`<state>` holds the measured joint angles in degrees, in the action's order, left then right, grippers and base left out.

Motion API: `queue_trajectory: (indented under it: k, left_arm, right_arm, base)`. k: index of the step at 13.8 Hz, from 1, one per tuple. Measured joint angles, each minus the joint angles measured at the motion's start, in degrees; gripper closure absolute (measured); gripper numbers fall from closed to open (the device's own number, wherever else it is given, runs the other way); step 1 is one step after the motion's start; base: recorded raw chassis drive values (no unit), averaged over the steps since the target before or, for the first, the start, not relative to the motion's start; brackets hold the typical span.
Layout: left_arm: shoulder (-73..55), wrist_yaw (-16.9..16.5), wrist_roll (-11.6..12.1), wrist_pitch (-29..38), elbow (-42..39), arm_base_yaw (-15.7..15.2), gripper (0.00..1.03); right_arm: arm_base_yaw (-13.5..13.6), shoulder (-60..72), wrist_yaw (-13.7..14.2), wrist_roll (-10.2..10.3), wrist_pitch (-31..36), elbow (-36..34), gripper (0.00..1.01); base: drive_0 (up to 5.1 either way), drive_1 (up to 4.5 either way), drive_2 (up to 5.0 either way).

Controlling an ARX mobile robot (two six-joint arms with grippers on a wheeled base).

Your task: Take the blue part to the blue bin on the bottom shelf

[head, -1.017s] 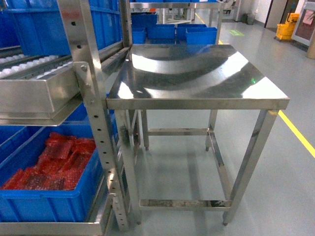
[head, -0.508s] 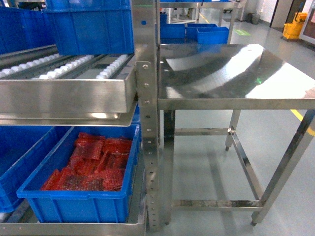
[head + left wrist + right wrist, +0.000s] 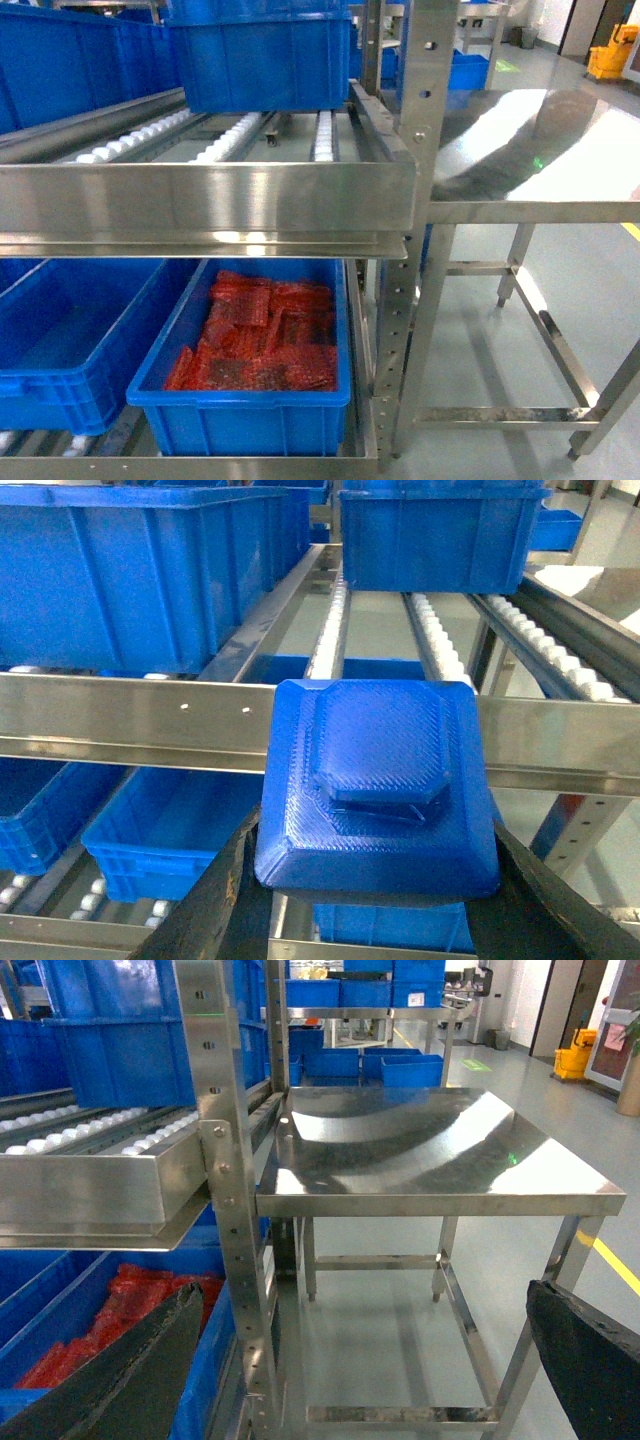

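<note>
The blue part (image 3: 375,780), a square ribbed plastic block with a raised octagonal top, fills the middle of the left wrist view. My left gripper (image 3: 378,880) is shut on it, one dark finger against each side. It hangs in front of the rack's steel rail (image 3: 130,720). On the bottom shelf, a blue bin (image 3: 70,340) at the left shows no contents, and another blue bin (image 3: 250,420) holds red bagged parts (image 3: 265,335). My right gripper (image 3: 370,1360) is open with only floor between its fingers. Neither gripper shows in the head view.
A steel roller shelf (image 3: 200,200) with blue bins (image 3: 260,60) on top overhangs the bottom bins. A perforated upright post (image 3: 415,230) stands to the right of them. Beyond it is a steel table (image 3: 560,150) on grey floor.
The head view has swung left. The rack and its bottom bins now fill the frame, and the steel table has slid to the right edge.
</note>
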<state>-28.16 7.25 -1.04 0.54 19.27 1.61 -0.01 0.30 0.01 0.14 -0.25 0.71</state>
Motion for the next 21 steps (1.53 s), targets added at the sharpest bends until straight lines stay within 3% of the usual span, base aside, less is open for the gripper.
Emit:
queue_trajectory:
  k: [13, 21]
  left_arm:
    - [-0.04, -0.15, 0.00, -0.04, 0.00, 0.00, 0.59]
    - [0.04, 0.00, -0.02, -0.09, 0.00, -0.02, 0.59]
  right_arm:
    - [0.00, 0.00, 0.02, 0.00, 0.09, 0.00, 0.03]
    - [0.00, 0.00, -0.11, 0.00, -0.04, 0.00, 0.03]
  base:
    - [-5.0, 2.43, 2.4]
    - [0.0, 0.00, 0.0]
